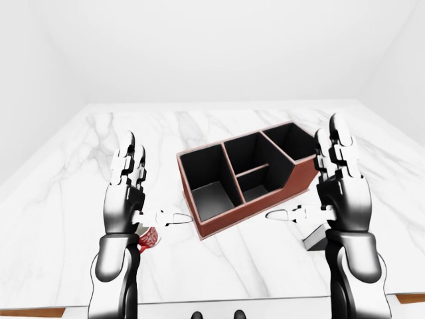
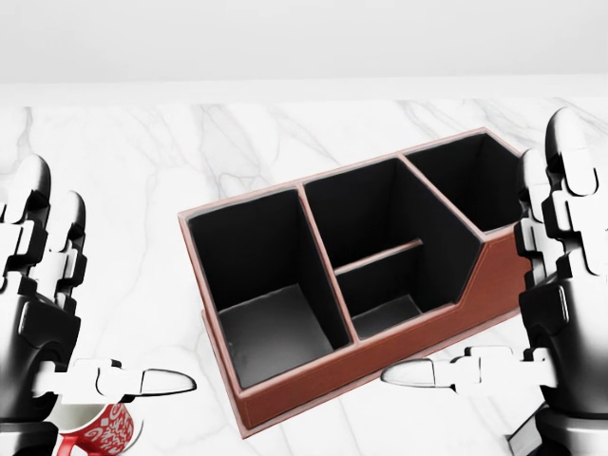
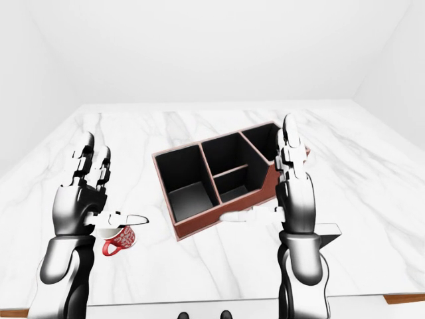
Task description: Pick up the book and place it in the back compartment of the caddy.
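Caddy [image 2: 361,285] mid-table [image 1: 80,173], mug [image 3: 119,239] by left hand [image 1: 126,199], fingers spread and empty, right hand [image 1: 342,193] likewise, grey slab [image 1: 317,237] beneath, perhaps the book

The white marble bench [image 1: 80,199] lies bare along the top of the left-eye view and down both its sides, so there is open room all round the brown leather caddy with black-lined compartments [image 1: 247,176] at its middle. All the caddy's compartments stand open-topped and hold nothing; thin upright dividers separate them. The left hand [image 1: 126,193] and right hand [image 1: 342,189], fingers spread, stand on either side of the caddy, apart from its walls. A red and white patterned mug [image 3: 118,239] sits on the bench just under the left hand. A dark flat book [image 1: 317,237] lies low beside the right hand, partly hidden by it.
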Controlling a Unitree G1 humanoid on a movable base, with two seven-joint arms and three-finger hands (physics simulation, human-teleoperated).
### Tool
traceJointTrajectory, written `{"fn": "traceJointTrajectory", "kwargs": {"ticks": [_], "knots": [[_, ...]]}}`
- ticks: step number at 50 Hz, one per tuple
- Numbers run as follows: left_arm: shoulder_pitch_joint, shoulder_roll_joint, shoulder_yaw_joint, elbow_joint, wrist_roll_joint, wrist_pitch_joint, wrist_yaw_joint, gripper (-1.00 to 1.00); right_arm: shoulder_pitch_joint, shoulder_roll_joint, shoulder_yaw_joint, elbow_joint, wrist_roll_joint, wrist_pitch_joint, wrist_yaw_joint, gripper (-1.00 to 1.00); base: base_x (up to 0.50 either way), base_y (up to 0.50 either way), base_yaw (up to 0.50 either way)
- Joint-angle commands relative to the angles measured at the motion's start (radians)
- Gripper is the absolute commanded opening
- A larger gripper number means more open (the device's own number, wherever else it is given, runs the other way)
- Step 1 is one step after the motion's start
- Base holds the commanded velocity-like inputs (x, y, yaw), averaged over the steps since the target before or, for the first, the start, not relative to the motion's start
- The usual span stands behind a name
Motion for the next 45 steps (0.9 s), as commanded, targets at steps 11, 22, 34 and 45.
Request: {"fn": "traceJointTrajectory", "kwargs": {"ticks": [11,22,34,45], "knots": [[0.000,0.001,0.000,0.005,0.001,0.000,0.002,1.00,-0.020,-0.029,-0.047,-0.033,-0.163,0.000,0.032,1.00,0.00,0.00,0.00],[0.002,0.000,-0.003,0.008,0.005,0.000,0.003,1.00,-0.015,-0.025,-0.073,-0.048,-0.228,0.000,0.067,1.00,0.00,0.00,0.00],[-0.002,0.001,0.001,0.012,0.003,0.000,0.003,1.00,-0.017,-0.037,-0.113,-0.077,-0.314,0.000,0.116,1.00,0.00,0.00,0.00],[0.001,0.000,-0.002,0.015,0.005,0.000,0.003,1.00,-0.031,-0.034,-0.152,-0.100,-0.314,0.000,0.137,1.00,0.00,0.00,0.00]]}}
